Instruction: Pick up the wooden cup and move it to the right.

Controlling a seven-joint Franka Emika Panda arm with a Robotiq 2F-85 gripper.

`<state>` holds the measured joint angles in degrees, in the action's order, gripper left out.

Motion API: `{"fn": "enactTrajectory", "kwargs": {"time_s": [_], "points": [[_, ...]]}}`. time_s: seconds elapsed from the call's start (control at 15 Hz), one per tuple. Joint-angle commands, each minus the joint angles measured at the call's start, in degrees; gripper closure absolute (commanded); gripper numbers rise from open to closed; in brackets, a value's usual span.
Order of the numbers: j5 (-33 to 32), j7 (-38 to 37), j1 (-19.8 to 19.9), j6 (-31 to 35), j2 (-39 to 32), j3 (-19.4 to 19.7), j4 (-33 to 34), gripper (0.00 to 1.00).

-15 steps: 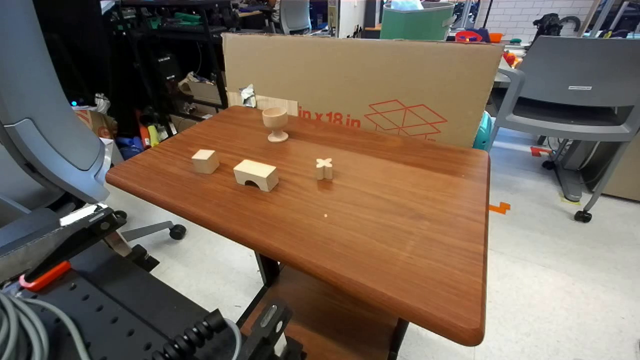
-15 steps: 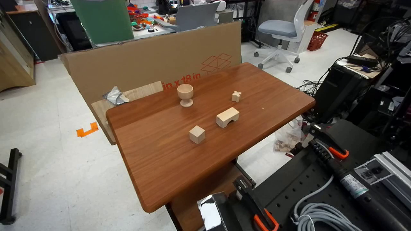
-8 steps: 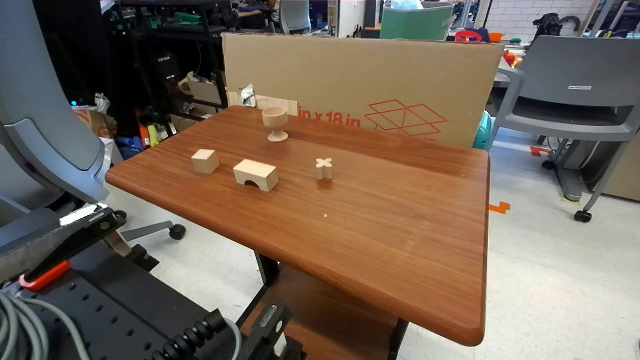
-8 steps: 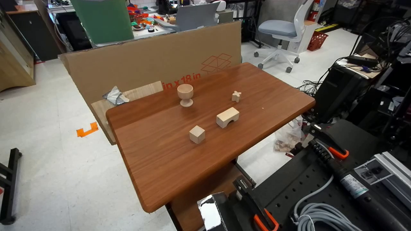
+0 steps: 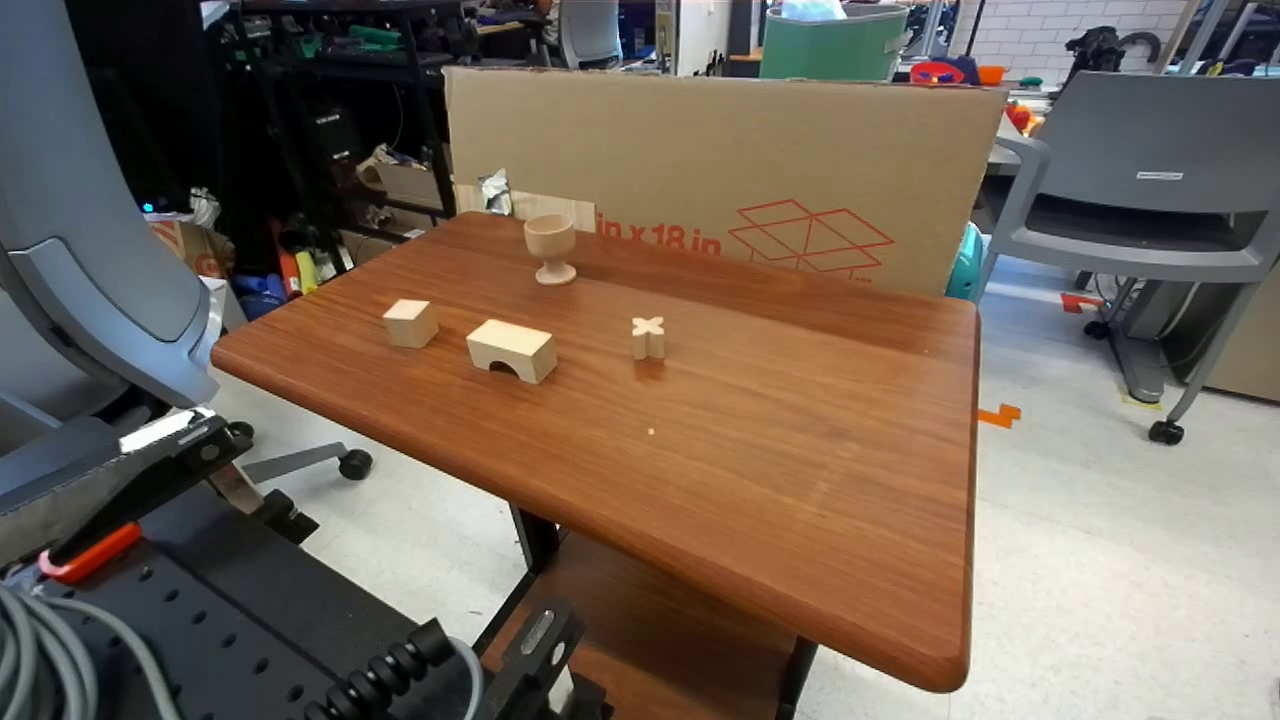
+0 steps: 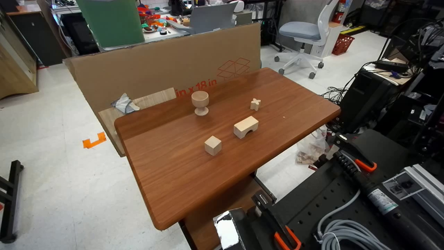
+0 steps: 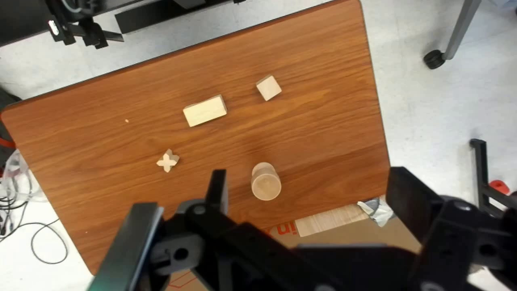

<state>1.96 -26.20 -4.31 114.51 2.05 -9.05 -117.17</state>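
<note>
Nothing's budged on brown rectangular table [image 5: 780, 430]; round tan wooden cup [image 5: 550, 240] still needs grabbing, black gripper [image 7: 311, 193] overhead, jaws apart.

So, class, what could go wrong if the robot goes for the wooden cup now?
The wooden cup has a narrow stem, so an uneven pinch might tip it. It stands toward the cardboard side of the table, so a shove could push it off. In both exterior views the cross-shaped piece stands to its right; a low carry might hit that.
</note>
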Motion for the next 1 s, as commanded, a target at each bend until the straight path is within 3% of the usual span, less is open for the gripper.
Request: {"fn": "enactTrajectory", "kwargs": {"time_s": [0.0, 0.6, 0.93], "points": [[-5.1, -1.3, -0.4, 0.5, -8.5, 1.6, 5.8, 0.0], [-4.8, -2.3, -2.4, 8.7, -26.1, 5.9, 15.6, 0.0], [-4.8, -2.1, -4.1, 7.0, -33.7, 7.2, 21.4, 0.0]]}}
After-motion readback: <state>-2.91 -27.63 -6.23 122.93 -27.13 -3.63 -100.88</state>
